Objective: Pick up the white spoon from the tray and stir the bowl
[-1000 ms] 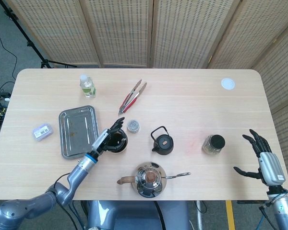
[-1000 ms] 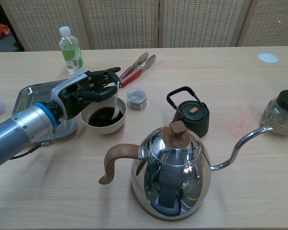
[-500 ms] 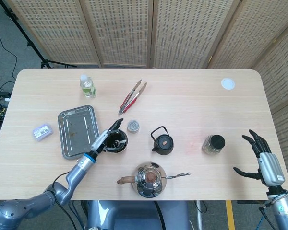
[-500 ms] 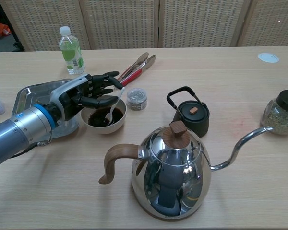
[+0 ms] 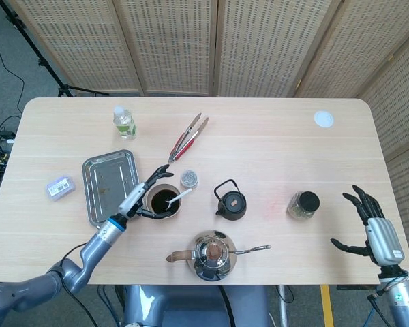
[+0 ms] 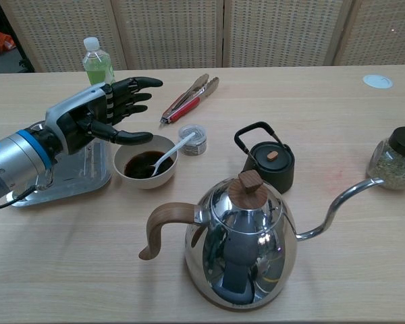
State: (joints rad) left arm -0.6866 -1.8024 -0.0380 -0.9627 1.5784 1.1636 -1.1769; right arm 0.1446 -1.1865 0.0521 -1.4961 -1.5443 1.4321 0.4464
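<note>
The white spoon [image 6: 173, 153] [image 5: 178, 197] lies in the white bowl [image 6: 147, 169] [image 5: 163, 201] of dark liquid, its handle leaning over the right rim. My left hand [image 6: 101, 113] [image 5: 140, 195] hovers just left of the bowl, above the metal tray [image 6: 61, 175] [image 5: 109, 186], fingers spread and holding nothing. My right hand [image 5: 373, 221] hangs open over the table's right front corner, far from the bowl.
A steel kettle [image 6: 239, 239] stands at the front centre, a small black teapot [image 6: 270, 158] right of the bowl. A small tin [image 6: 192, 139], red-handled tongs [image 6: 189, 98], a green bottle [image 6: 96, 66] and a herb jar [image 6: 395, 159] also stand about.
My left hand let go of the spoon, opened and drew back to the left over the tray. The spoon now rests in the bowl. The right hand has not moved.
</note>
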